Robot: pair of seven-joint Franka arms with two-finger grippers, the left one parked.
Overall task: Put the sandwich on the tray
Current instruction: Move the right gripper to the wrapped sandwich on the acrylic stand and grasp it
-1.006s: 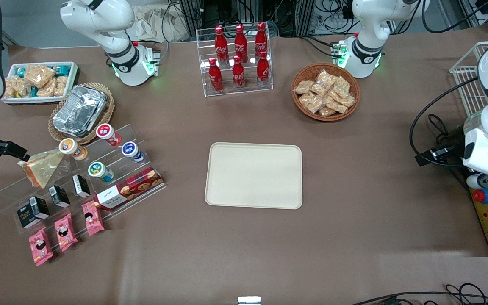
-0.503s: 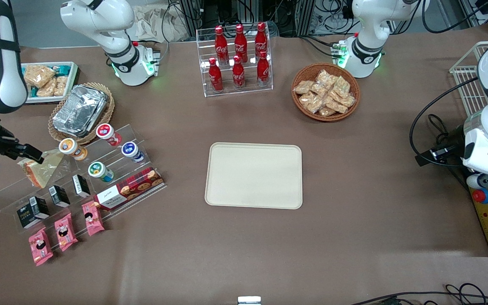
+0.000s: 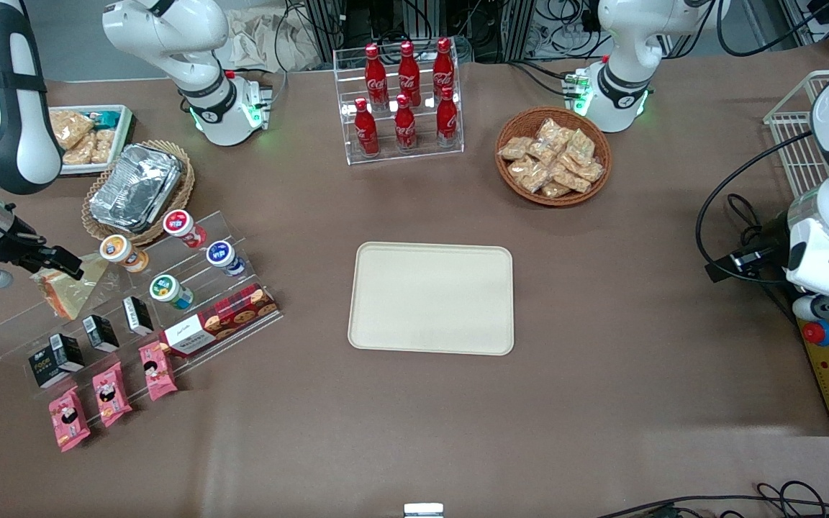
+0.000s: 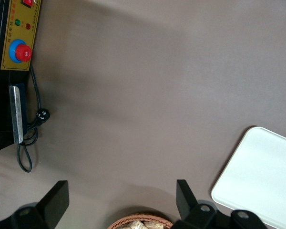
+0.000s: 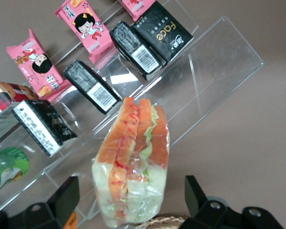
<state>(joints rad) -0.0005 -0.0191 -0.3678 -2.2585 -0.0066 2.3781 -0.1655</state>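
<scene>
A round wicker basket [image 3: 553, 156] near the parked arm's base holds tan snack packets [image 3: 550, 162]; a white bin [image 3: 88, 137] toward the working arm's end holds more packets, and beside it a second wicker basket [image 3: 137, 191] carries foil containers [image 3: 135, 186]; a clear rack [image 3: 400, 101] farther from the front camera than the tray holds red cola bottles [image 3: 405, 90]; the cream tray [image 3: 432, 298] lies bare at mid-table; the sandwich [image 5: 132, 168], a plastic-wrapped wedge with orange and green layers at its edge, rests on the upper step of a stepped acrylic stand [image 3: 134, 295], above black cartons [image 5: 120, 58] and pink snack packs [image 5: 59, 42]; the gripper [image 3: 62, 264] reaches in low from the working arm's end with its fingers spread wide on either side of the sandwich, not closed on it.
</scene>
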